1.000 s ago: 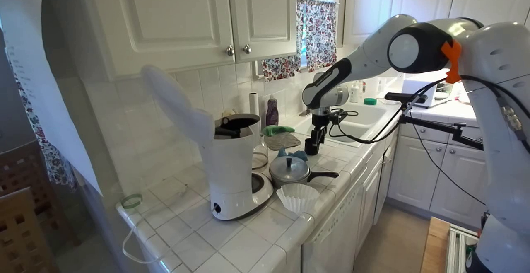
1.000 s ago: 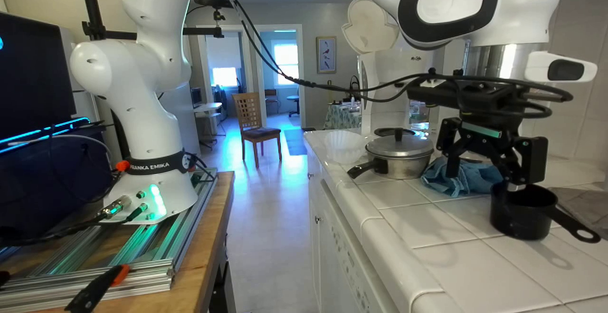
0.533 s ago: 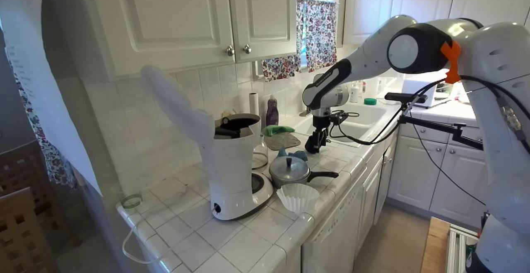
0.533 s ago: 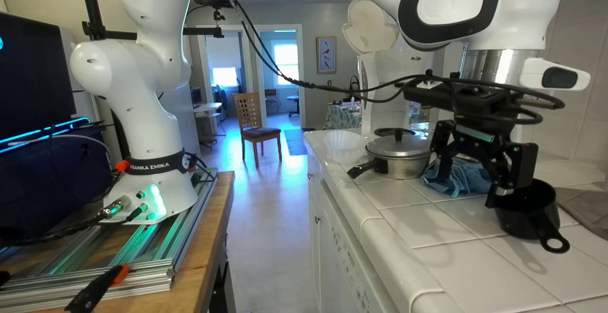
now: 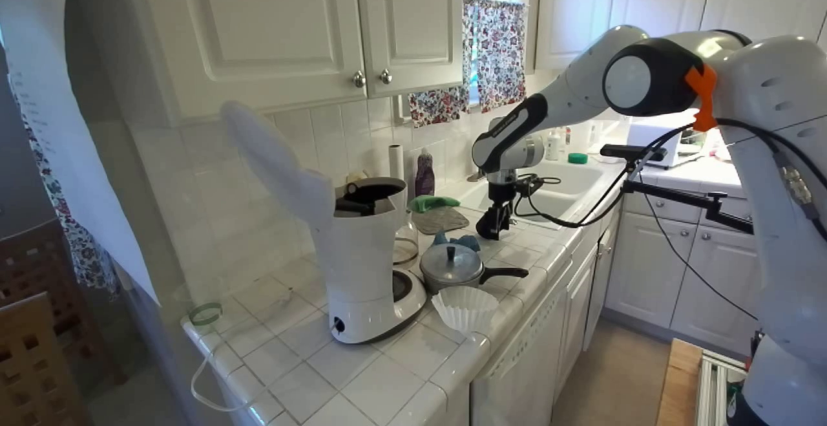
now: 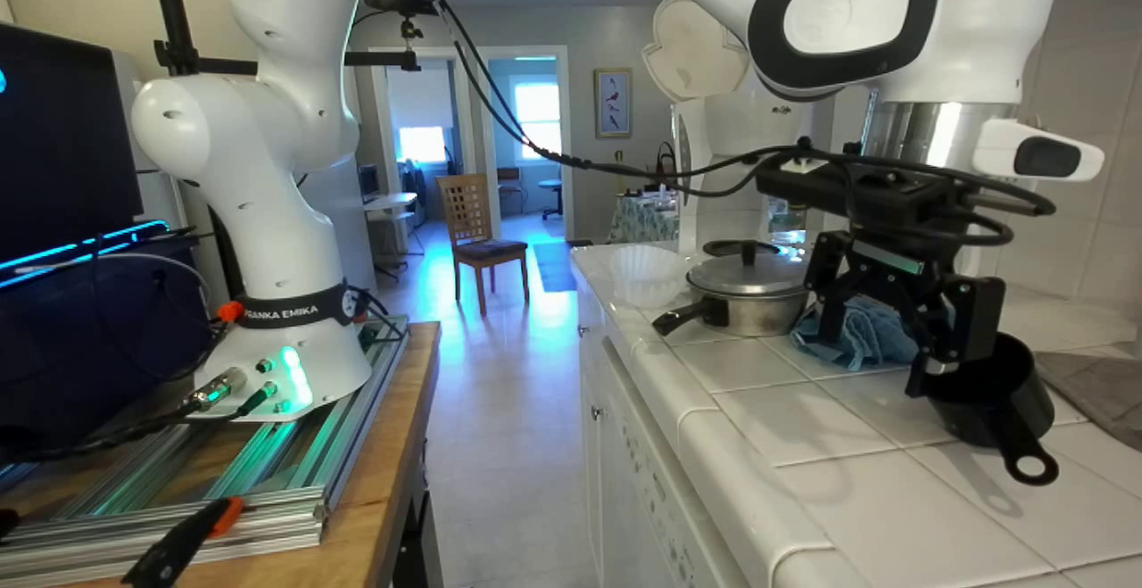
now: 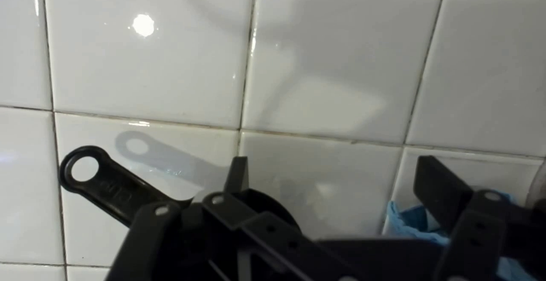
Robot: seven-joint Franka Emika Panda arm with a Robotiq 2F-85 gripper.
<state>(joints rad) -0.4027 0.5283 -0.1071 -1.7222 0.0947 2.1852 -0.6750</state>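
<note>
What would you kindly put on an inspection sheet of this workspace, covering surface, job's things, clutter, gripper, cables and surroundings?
Surface: white tiled counter.
Job's things: black cup at one jaw of the gripper, seemingly tilted; contact unclear.
Clutter: lidded pot, blue cloth, paper filter, coffee maker, grey mat, green cloth.
Gripper: open, jaws gripping nothing.
Cables: black cables hang between arm and gripper; white cord hangs at the counter's edge.
Surroundings: sink, cabinets, curtain, wooden chair.
</note>
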